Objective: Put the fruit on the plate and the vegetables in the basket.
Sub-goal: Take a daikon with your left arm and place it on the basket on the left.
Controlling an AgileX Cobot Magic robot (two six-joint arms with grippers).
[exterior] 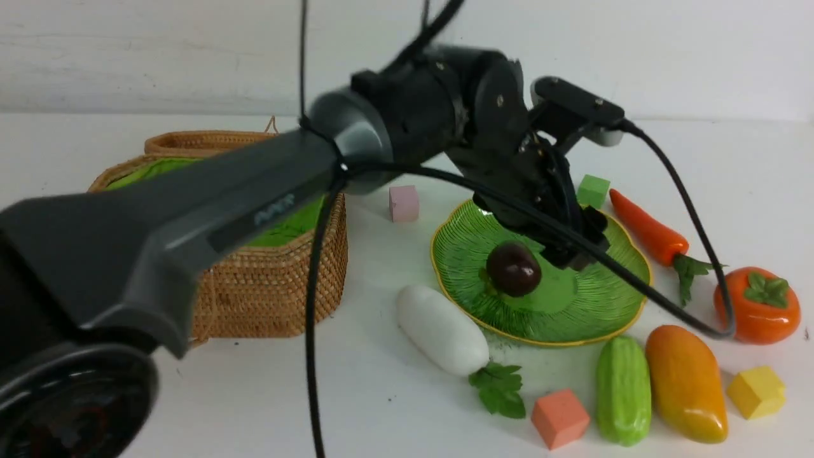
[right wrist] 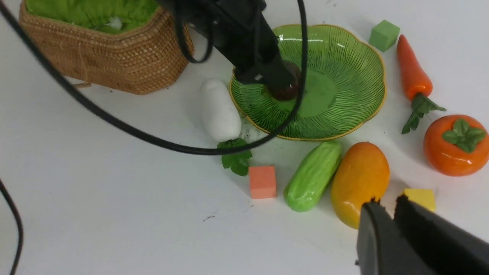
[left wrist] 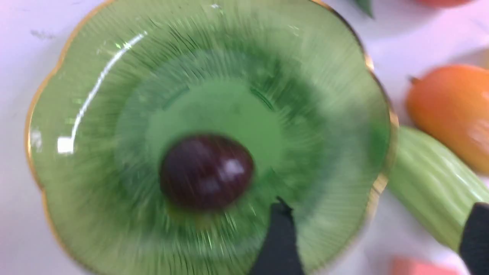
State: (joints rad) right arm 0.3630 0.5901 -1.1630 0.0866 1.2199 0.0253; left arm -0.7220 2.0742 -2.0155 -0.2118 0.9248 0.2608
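On the left of the table point(exterior: 381, 413), the basket point(exterior: 267, 299) stands open, while the radish point(exterior: 441, 329), cucumber point(exterior: 623, 389) and carrot point(exterior: 648, 227) lie outside it. Beside it the plate point(exterior: 572, 312) holds only the mangosteen point(exterior: 514, 269). The left gripper point(left wrist: 378, 214) hovers above, jaws wide, empty. I judge one fruit is placed. Next the mango point(exterior: 687, 381) or persimmon point(exterior: 757, 305) needs picking. The right gripper point(right wrist: 386, 202), nearly closed on nothing, faces them. The cucumber and a yellow cube point(exterior: 755, 391) crowd the mango.

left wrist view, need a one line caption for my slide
Dark mangosteen on the green plate, left gripper open beside it, cucumber and mango just outside the rim.
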